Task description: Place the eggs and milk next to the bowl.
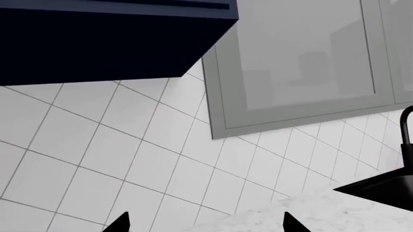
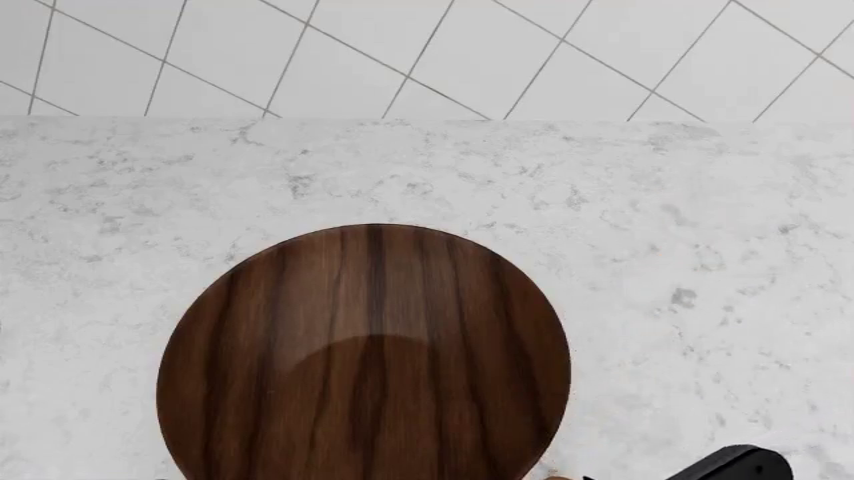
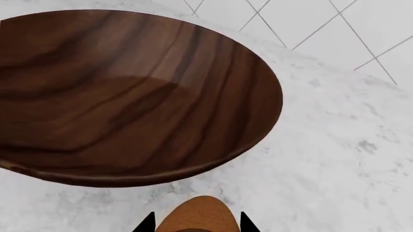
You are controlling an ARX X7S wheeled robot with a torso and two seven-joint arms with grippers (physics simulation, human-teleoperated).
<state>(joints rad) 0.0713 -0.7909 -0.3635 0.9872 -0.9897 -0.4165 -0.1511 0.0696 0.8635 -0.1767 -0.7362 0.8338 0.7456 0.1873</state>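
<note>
**A:** where's the egg [image 3: 197,216] at?

**B:** pinched between the right fingers [image 3: 148,223], just off the wooden bowl's [image 3: 123,92] rim, over the marble table [image 3: 335,159]. In the head view the bowl sits around 6 o'clock.

**A:** left arm?

**B:** left fingers [image 1: 119,223] spread apart, holding nothing (pointed at tiled wall [image 1: 116,145] and a grey cabinet [image 1: 303,58]).

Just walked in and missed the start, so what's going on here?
The right gripper holds a tan-brown egg between its fingertips, just beside the wooden bowl on the marble counter. The bowl looks empty. The left gripper points at the tiled wall, holding nothing visible. No milk in view.
</note>
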